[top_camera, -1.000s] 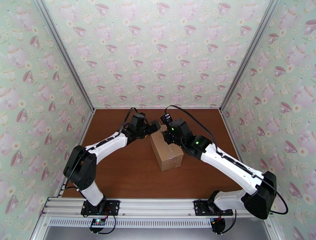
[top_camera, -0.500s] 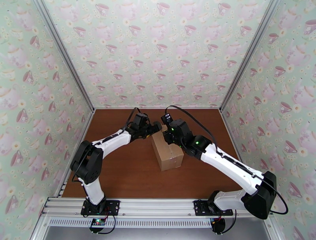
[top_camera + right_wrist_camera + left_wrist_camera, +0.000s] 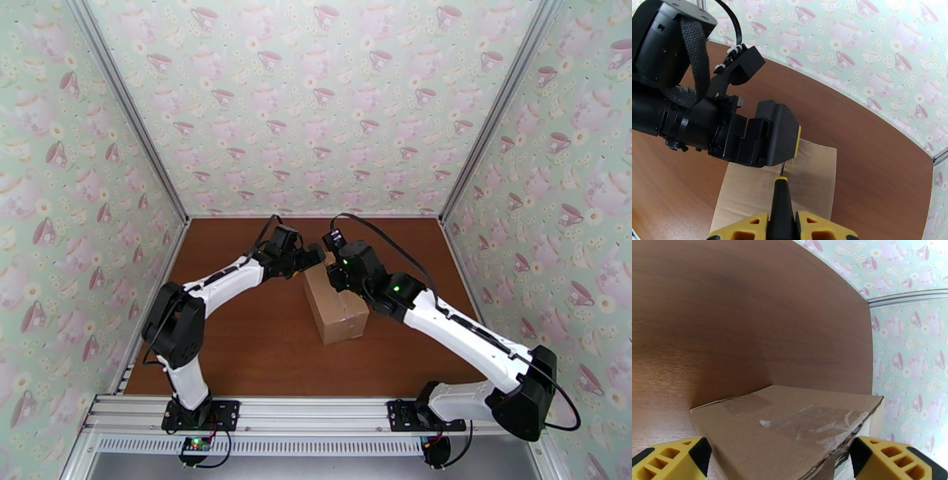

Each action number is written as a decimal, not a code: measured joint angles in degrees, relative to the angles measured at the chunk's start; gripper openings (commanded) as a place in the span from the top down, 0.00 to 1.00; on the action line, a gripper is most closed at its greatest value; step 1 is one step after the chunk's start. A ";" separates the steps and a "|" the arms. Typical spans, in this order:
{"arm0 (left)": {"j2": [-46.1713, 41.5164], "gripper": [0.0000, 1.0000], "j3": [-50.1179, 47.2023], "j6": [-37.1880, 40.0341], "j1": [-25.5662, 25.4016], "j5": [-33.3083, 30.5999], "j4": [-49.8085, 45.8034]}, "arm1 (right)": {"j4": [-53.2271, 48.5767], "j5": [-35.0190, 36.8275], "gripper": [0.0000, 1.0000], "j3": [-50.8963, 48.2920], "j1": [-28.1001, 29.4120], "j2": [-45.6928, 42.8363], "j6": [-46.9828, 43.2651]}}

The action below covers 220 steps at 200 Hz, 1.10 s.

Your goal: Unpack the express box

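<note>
At centre of counter (image 3: 237, 339): express box (image 3: 336, 304) flat, taped seam up, flaps shut. Left tool (image 3: 315, 255), jaws wide, straddles far end, judged to brace box against sliding. Right tool (image 3: 782, 227) pinched narrow on black-handled pick (image 3: 781, 197), tip at seam, presumably for slitting tape.

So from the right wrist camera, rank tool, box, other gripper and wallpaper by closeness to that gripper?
1. Black tool, held in the right gripper.
2. Express box, just beneath.
3. Left gripper, by the tool's tip.
4. Wallpaper, behind.

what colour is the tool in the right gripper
The tool is black with a yellow collar; right wrist view.
</note>
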 measured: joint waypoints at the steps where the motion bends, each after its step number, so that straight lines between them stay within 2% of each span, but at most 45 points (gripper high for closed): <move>1: 0.00 0.00 0.00 0.00 -0.02 -0.02 -0.02 | 0.00 -0.02 1.00 0.00 0.02 0.00 0.02; 220: 0.22 0.00 -1.14 -3.13 -0.37 -1.51 2.43 | -1.46 4.31 1.00 -2.95 2.99 -2.12 4.79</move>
